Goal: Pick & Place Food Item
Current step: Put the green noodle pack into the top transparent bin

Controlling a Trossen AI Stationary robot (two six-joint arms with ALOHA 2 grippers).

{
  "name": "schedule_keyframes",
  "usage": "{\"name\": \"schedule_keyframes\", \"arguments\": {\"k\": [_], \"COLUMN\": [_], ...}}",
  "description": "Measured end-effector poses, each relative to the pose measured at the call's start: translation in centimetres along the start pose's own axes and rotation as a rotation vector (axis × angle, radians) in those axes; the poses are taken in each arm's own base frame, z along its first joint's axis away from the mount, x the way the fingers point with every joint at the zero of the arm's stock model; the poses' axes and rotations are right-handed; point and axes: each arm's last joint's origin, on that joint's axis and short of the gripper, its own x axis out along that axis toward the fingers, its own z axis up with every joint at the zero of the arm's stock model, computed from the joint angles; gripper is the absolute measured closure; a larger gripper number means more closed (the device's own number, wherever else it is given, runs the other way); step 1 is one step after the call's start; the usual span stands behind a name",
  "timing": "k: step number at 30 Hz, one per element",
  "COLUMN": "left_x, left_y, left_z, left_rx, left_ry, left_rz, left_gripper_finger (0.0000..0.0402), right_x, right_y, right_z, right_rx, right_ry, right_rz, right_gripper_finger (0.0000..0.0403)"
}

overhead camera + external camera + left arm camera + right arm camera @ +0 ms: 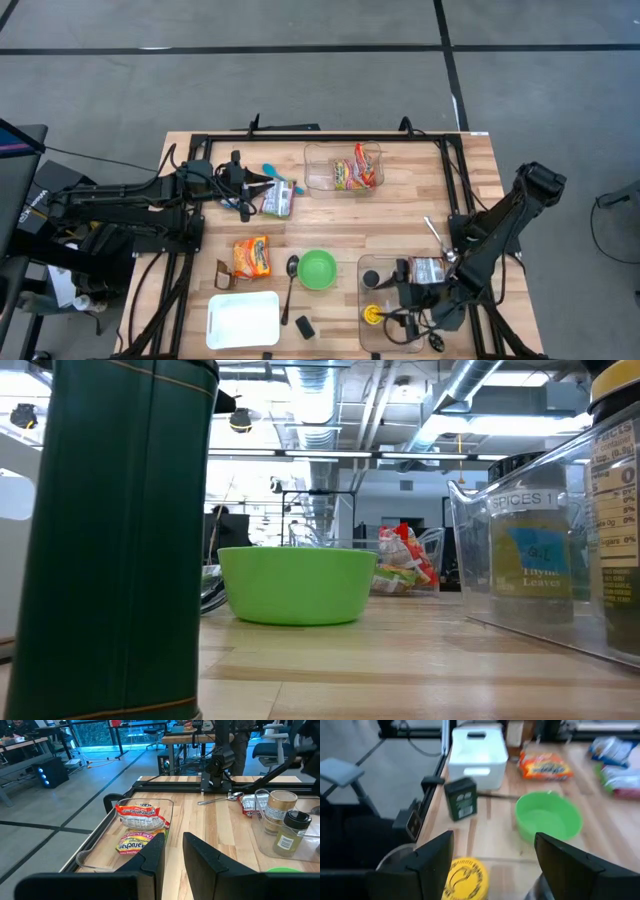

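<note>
Over the back-left of the counter (400,225), left gripper (243,187) is nearly closed, empty, beside a food packet (278,199). Right gripper (405,300) hangs open over the spice bin (364,322). I'd open wider before dropping on the packet.

Bright overhead light — right wrist blurred

Pale wood table (400,215); glossy green plastic bowl (317,269); clear plastic bin (318,170); shiny metal spoon (290,285); crinkly packets (252,256)
</note>
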Motion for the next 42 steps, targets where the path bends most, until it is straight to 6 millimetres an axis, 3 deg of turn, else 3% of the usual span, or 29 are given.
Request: {"name": "schedule_keyframes", "arguments": {"k": [20, 30, 42], "left_x": [0.0, 0.0, 0.0], "left_y": [0.0, 0.0, 0.0], "left_z": [0.0, 0.0, 0.0], "left_rx": [0.000, 0.000, 0.000], "left_ry": [0.000, 0.000, -0.001], "left_rz": [0.000, 0.000, 0.000], "left_gripper_finger": [0.0340, 0.0340, 0.0340], "right_x": [-0.9, -0.3, 0.4], "right_y": [-7.7, -11.8, -14.1], "right_z": [5.6, 5.6, 5.4], "right_rx": [0.089, 0.127, 0.196], "right_ry": [-0.153, -0.066, -0.009], "right_rz": [-0.234, -0.402, -0.441], "right_gripper_finger": [0.0132, 0.0133, 0.0133]}}
